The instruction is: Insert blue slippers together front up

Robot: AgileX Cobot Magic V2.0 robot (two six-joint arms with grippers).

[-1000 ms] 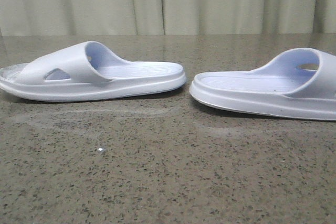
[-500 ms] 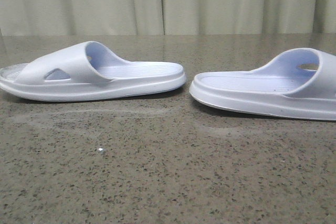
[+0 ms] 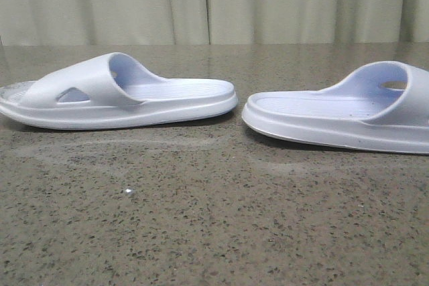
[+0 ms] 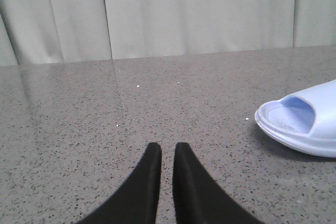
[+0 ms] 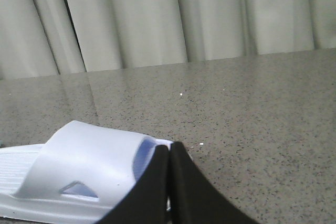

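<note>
Grey speckled counter with pale curtains behind; nothing is changing across the last second, so we are judging the task not yet begun. We are seeing the left slipper lying toward the counter's left edge and the right slipper toward its right edge, heels facing, a gap between. Left gripper and right gripper are hovering with nothing between their fingers, left one slightly open, right one closed near its slipper.

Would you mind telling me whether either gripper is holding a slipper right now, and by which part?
Nothing is held. The left gripper is slightly open and the right gripper is shut on nothing; both blue slippers rest on the table.
</note>
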